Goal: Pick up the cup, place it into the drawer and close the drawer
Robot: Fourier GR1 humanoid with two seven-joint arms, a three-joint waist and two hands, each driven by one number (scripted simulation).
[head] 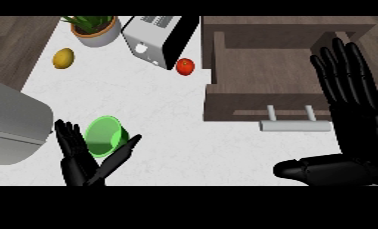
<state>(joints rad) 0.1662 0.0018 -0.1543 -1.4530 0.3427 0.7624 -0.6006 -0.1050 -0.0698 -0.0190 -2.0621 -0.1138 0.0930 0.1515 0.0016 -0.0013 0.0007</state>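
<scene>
Simply — green cup (104,135) (opaque, tilted)

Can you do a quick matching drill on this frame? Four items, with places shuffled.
Items:
1. cup
2. tomato
3. lemon
4. potted plant

Places:
A. just left of the open drawer
B. far left corner, beside the toaster
C. between the left hand thumb and fingers
D. left of the toaster, below the plant

Pairs: 1-C, 2-A, 3-D, 4-B
</scene>
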